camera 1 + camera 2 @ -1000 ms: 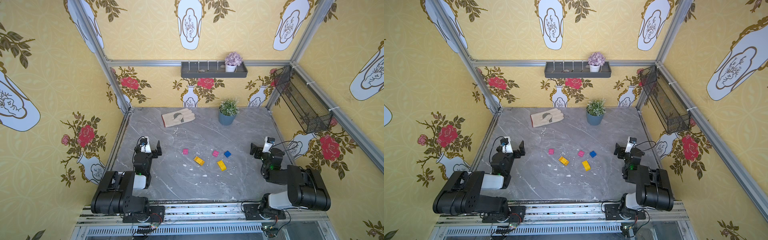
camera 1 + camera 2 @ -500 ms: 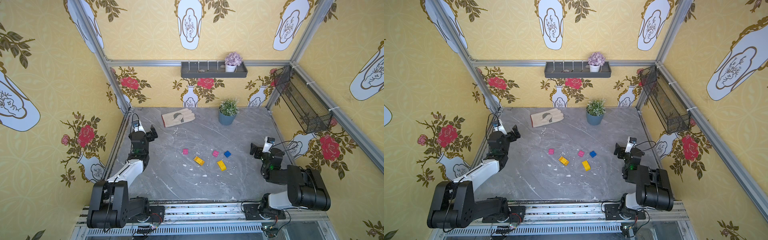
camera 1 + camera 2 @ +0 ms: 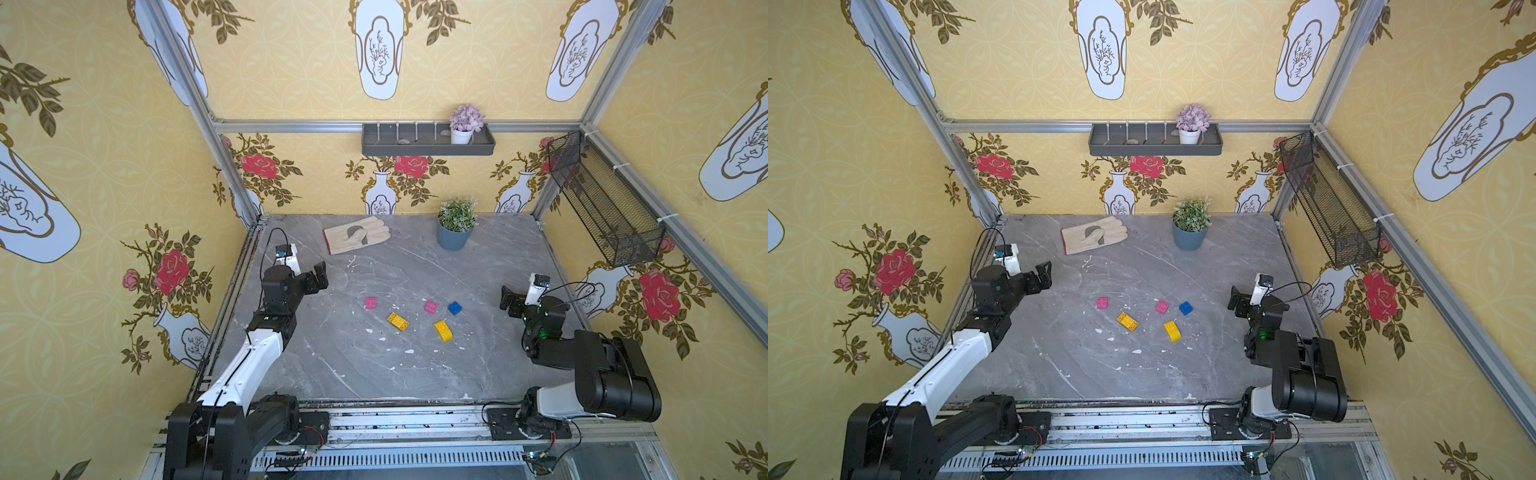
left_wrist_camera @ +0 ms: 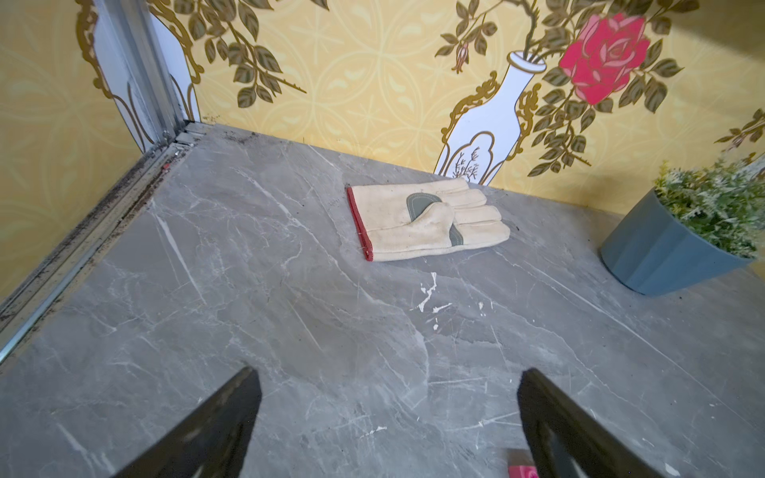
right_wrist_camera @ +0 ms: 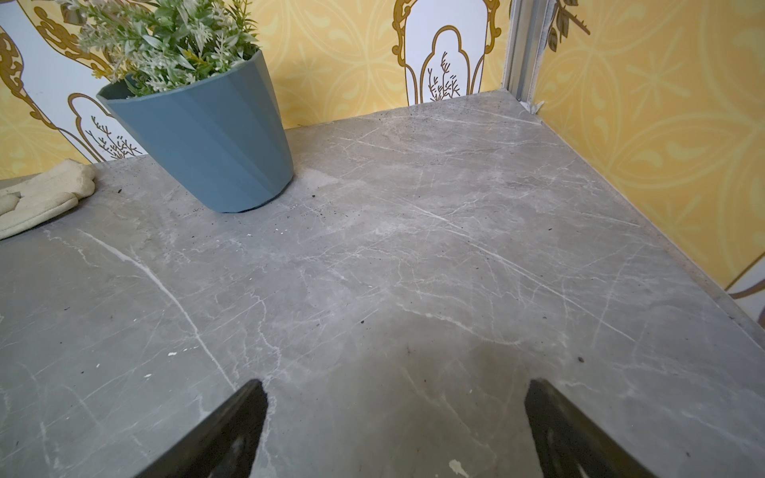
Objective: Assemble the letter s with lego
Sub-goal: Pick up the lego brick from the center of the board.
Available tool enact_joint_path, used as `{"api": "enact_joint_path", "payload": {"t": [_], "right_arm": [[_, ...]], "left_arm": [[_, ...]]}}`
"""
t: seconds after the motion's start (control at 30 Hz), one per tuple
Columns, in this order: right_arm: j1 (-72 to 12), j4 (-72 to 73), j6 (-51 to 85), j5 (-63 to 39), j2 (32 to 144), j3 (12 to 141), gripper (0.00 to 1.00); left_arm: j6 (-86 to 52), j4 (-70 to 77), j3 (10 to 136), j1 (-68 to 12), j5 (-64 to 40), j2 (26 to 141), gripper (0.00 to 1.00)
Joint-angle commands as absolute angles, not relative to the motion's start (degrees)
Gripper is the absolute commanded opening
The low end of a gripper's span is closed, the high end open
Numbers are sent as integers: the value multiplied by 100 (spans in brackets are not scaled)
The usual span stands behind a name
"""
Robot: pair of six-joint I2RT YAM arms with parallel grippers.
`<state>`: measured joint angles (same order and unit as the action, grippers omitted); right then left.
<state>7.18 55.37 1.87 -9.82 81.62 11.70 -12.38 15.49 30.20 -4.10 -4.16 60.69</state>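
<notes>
Five lego bricks lie loose and apart mid-table, so no letter s shows. In both top views they are a pink brick (image 3: 370, 303) at the left, a yellow brick (image 3: 398, 322), a second pink brick (image 3: 431, 307), a blue brick (image 3: 454, 308) and another yellow brick (image 3: 443, 331). My left gripper (image 3: 318, 276) hangs open, above the table to the left of the bricks. In the left wrist view the left gripper (image 4: 388, 374) is empty, with a pink brick (image 4: 522, 471) by one finger. My right gripper (image 3: 509, 299) stands open and empty to the right of the blue brick, as the right wrist view (image 5: 396, 384) shows.
A cream work glove (image 3: 357, 234) lies at the back of the grey table (image 3: 374, 374). A blue pot with a plant (image 3: 455, 232) stands to its right. A wire basket (image 3: 602, 208) hangs on the right wall and a shelf (image 3: 428, 145) on the back wall.
My left arm has risen from its folded rest, stretched forward along the left wall, then swung its gripper towards the bricks. The right arm and the bricks have not moved.
</notes>
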Motion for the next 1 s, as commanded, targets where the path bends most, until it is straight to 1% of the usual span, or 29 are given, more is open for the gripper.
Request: {"api": "enact_joint_path", "payload": {"t": [0.0, 0.2, 0.33, 0.47, 0.67, 0.7, 0.73, 0.77, 0.8, 0.83, 0.9, 0.93, 0.97], "right_arm": [[713, 5537, 216, -936, 8150, 1163, 98], [718, 5476, 208, -933, 8121, 1166, 98], [729, 5524, 215, -954, 8141, 1158, 98], [729, 5536, 228, -964, 8158, 1165, 98], [738, 5525, 228, -967, 8139, 1160, 98], [721, 5419, 273, -806, 8094, 1204, 98], [727, 3791, 571, -256, 7765, 1975, 98], [790, 1268, 1272, 148, 7964, 3581, 98], [1009, -1144, 1860, -555, 8838, 5562, 98], [798, -1945, 1869, -1383, 9077, 6472, 98], [-421, -3845, 1500, -1415, 9476, 8251, 98], [-730, -3517, 1369, -778, 9004, 7861, 98], [-667, -1565, 849, -302, 8017, 6029, 98]], "left_arm": [[-876, 2297, 2585, -404, -630, 5788, 99], [-742, 2319, 2274, -404, -420, 5662, 99], [-576, 2827, 1859, -404, -40, 5531, 99], [-449, 3131, 1598, -409, 76, 5408, 99], [-234, 3509, 1416, -396, 262, 5592, 99], [-211, 3548, 1398, -400, 264, 5641, 99], [-182, 3568, 1397, -400, 255, 5691, 99], [-155, 3602, 1389, -396, 250, 5724, 99], [-149, 3701, 1349, -396, 247, 5766, 99], [-115, 3838, 1296, -396, 246, 5815, 99], [-57, 4216, 1112, -396, 271, 5937, 99], [-42, 4380, 1027, -388, 306, 6007, 99], [-66, 4512, 982, -379, 352, 6078, 99]]}}
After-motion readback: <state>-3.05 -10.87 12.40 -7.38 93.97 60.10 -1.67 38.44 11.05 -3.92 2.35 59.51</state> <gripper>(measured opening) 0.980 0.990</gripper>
